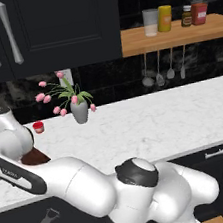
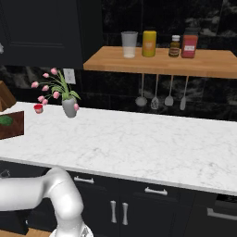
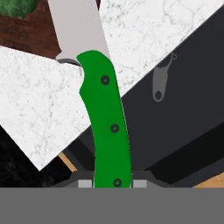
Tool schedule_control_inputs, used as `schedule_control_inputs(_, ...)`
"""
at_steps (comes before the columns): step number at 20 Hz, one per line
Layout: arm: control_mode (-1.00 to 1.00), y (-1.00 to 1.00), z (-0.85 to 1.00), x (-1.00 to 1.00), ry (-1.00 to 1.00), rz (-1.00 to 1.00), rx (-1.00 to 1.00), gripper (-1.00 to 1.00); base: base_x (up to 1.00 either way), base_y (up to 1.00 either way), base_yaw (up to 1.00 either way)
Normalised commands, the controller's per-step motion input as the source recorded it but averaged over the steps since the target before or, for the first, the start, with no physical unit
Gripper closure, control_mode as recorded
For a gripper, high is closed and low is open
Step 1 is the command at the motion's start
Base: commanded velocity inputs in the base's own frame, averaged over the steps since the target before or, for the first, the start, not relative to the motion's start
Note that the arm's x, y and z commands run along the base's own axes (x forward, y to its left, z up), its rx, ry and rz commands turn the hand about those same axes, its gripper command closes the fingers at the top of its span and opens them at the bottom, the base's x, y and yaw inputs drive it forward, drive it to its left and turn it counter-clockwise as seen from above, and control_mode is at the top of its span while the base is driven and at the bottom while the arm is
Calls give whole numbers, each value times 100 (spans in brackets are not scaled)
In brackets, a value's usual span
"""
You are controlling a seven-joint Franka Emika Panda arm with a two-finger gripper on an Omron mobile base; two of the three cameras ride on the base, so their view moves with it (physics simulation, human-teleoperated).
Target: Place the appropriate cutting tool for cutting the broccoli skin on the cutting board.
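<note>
Knife (image 3: 106, 127) upright in hand view, bright green handle with three dark rivets clamped at its base between closed jaws; gripper (image 3: 113, 183) barely visible at bottom. Pale silvery blade cut off by top edge, crossing over dark reddish-brown cutting board (image 3: 30, 35). Broccoli (image 3: 17, 6) clipped at top left corner on board. White marbled counter (image 3: 144, 35) ending in a straight edge, dark cabinet fronts beyond; grey peeler (image 3: 159, 83) seen flat against the dark front.

Left base view: wide bare stretch of counter (image 1: 160, 121) right of grey vase (image 1: 80, 112) with pink tulips. Small red cup (image 1: 38, 127) near back wall. Board (image 1: 35, 156) mostly hidden behind white arm. Peeler (image 1: 45, 222) below counter edge.

Right base view: board (image 2: 13, 125) cut off by left edge, broccoli (image 2: 5, 120) on it. Light wooden shelf (image 2: 162, 62) carrying jars, utensils hanging beneath.
</note>
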Motion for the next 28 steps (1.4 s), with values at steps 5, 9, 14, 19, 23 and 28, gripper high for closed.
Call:
schedule_control_inputs(5, -100, -4, -13, 56, 0, -2, 1, 100, 0, 0, 0)
schedule_control_inputs(9, -100, -1, -26, 59, 0, -4, 0, 100, 0, 0, 0)
schedule_control_inputs(14, -100, 0, -33, 50, 0, -1, 0, 100, 0, 0, 0)
schedule_control_inputs(19, -100, 0, -27, 37, 0, 0, 0, 100, 0, 0, 0)
schedule_control_inputs(23, -100, 0, -39, 27, 0, 0, 0, 100, 0, 0, 0)
schedule_control_inputs(28, -100, 0, -37, 13, 0, 0, 0, 100, 0, 0, 0)
